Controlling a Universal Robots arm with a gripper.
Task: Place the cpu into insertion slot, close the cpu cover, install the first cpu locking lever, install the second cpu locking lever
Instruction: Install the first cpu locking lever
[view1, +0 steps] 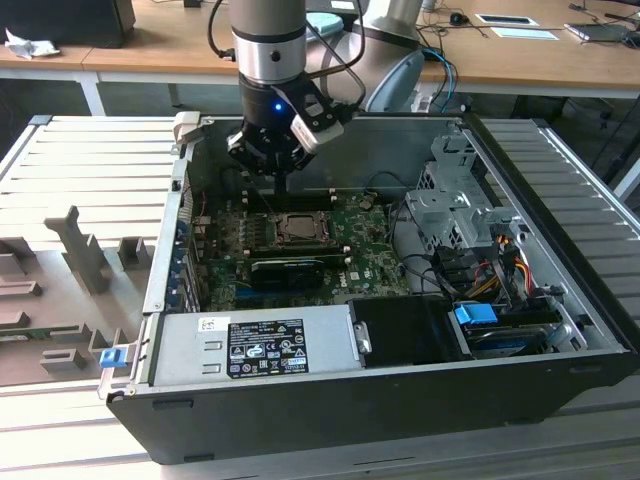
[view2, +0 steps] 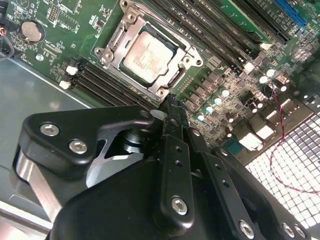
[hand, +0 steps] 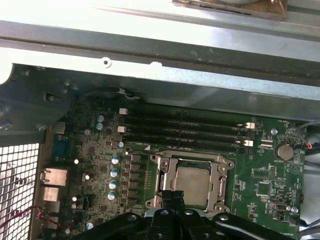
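1. The open case sits on the slatted counter. Its board lies flat on the case floor, toward the far side and the exterior view's left.
2. The cpu lies flat in the slot, silver top up. As far as I can see it sits square.
3. The cover is down over the chip, its frame lying round the edges and the metal top showing through the window.
4. The claw hangs low inside the case with its fingers pressed together and nothing between them. In both wrist views its tip is just beside one corner of the cover. I cannot tell whether it touches.
5. I judge that placing the chip and closing the cover are done, and that the lever work is in hand. I cannot make out which lever it is, or whether either is latched.
6. To my eye, a lever move calls for the closed tip to sit squarely on the thin bar. It then needs a steady push down and under the hook. A slip could land on the memory slots just beside the slot.
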